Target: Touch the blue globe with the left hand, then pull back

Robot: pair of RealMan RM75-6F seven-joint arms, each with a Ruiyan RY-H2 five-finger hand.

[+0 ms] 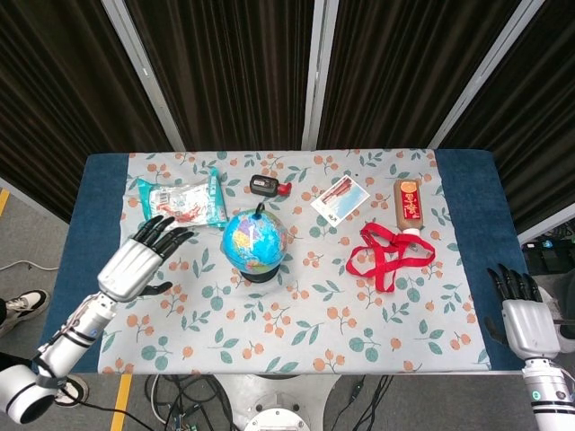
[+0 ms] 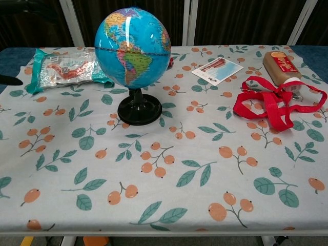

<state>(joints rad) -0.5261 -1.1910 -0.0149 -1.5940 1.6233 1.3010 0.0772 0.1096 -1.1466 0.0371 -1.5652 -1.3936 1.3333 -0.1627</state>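
The blue globe [image 1: 254, 241] stands upright on its black base near the middle of the flowered cloth, large in the chest view [image 2: 132, 47]. My left hand [image 1: 139, 261] hovers to the globe's left, well apart from it, fingers spread and holding nothing. Only a dark fingertip [image 2: 9, 80] of it shows at the chest view's left edge. My right hand [image 1: 519, 316] hangs off the table's right front corner, fingers apart and empty.
A snack packet [image 1: 182, 203] lies behind the left hand. A small black and red device [image 1: 267, 186], a card [image 1: 340, 197], a brown bottle [image 1: 407, 206] and a red strap [image 1: 388, 251] lie on the cloth's far and right parts.
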